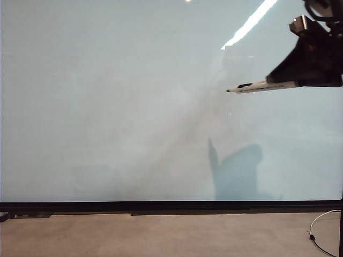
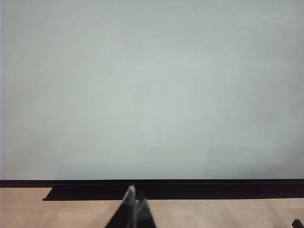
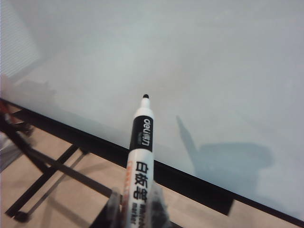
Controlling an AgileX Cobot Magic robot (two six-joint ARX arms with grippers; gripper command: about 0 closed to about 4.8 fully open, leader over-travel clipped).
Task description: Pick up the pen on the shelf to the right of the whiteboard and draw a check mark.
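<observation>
The floor [image 1: 161, 235] is a bare tan surface running below the whiteboard's black bottom frame [image 1: 171, 206]. A thin white cable [image 1: 321, 222] lies on it at the right edge.

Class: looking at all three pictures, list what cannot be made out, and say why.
- Right pincer holds the pen; exterior view's edge cuts off the arm.
- Pen tip touching the whiteboard? No view shows.
- Left pincer: only its closed tips show.
- Check mark: none visible.

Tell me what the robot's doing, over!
Right tool shut on pen, tip off whiteboard. Left tool shut, low, idle. No check mark yet. Path clear.
</observation>
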